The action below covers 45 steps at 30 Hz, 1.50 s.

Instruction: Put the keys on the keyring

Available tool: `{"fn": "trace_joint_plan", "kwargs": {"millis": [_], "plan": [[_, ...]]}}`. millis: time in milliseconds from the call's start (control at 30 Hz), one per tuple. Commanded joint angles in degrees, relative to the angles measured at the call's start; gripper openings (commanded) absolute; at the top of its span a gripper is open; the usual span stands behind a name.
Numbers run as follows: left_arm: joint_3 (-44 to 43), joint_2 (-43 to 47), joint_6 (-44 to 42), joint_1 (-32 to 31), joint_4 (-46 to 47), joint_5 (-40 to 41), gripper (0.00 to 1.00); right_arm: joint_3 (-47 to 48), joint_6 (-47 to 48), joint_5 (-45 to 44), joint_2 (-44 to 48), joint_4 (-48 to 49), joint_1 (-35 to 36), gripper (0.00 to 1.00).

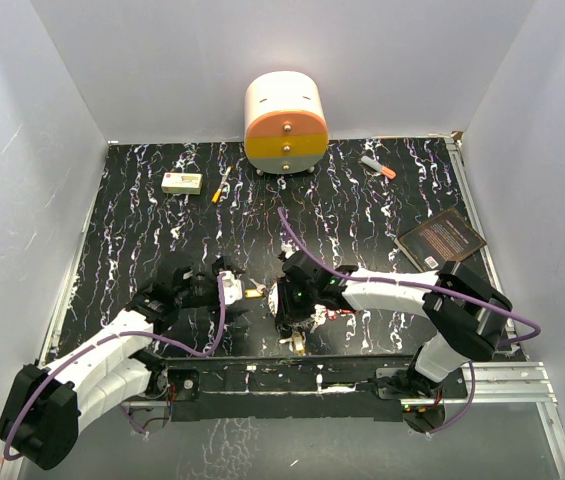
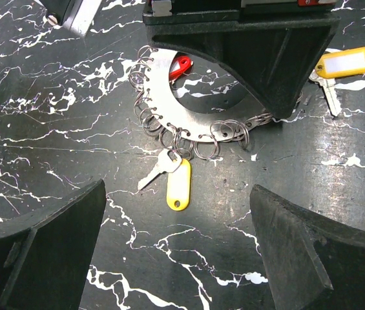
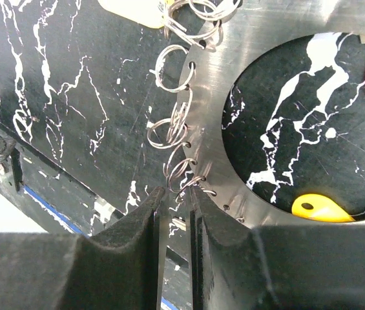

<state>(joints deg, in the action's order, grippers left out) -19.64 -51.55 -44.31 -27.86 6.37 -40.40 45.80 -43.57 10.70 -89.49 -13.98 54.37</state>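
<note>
Keyring (image 2: 190,119) — flat grey metal disc by the table's (image 1: 362,220) near edge — carries one yellow-tagged key (image 2: 176,183); a second yellow-tagged key (image 2: 347,64) lies loose. Left end effector (image 2: 176,194) is spread; right end effector (image 3: 176,194) is nearly pressed together at the rim — grip unclear.

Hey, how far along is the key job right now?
One yellow-tagged key looks hung on the keyring. The right pincer is narrowed at a small rim ring; left pincer open. Another yellow key lies loose; the red one unclear.
</note>
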Motion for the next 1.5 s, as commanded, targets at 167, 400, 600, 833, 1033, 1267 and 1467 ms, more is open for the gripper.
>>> {"fn": "trace_joint_plan", "kwargs": {"millis": [167, 400, 600, 833, 1033, 1267, 1467], "plan": [[-0.4, 0.7, -0.1, 0.3, 0.0, -0.8, 0.91, -2.1, -1.8, 0.7, 0.7, 7.3, 0.3, 0.22], [-0.4, 0.8, -0.2, 0.3, -0.1, -0.8, 0.91, -4.3, -4.3, 0.0, 1.9, 11.0, 0.2, 0.23], [-0.4, 1.1, -0.2, 0.4, -0.6, -0.7, 0.91, -5.8, -6.7, -0.6, 3.1, 14.3, 0.3, 0.23], [-0.4, 1.2, 0.1, 0.4, -0.6, -0.6, 0.91, -7.3, -7.4, -2.1, 2.9, 17.8, 0.3, 0.21], [-0.5, 0.4, 0.2, 0.4, -0.5, -1.2, 0.91, -8.5, -7.0, -2.6, 2.7, 21.4, 0.3, 0.08], [-0.3, -1.5, -0.4, 0.3, 1.0, -3.0, 0.92, -8.3, -5.0, -2.4, 5.3, 19.9, 0.3, 0.08], [-0.8, -5.3, -6.9, 0.3, 2.1, -9.8, 0.97, -8.6, -1.5, -1.1, 11.1, 17.9, 0.1, 0.08]]}}
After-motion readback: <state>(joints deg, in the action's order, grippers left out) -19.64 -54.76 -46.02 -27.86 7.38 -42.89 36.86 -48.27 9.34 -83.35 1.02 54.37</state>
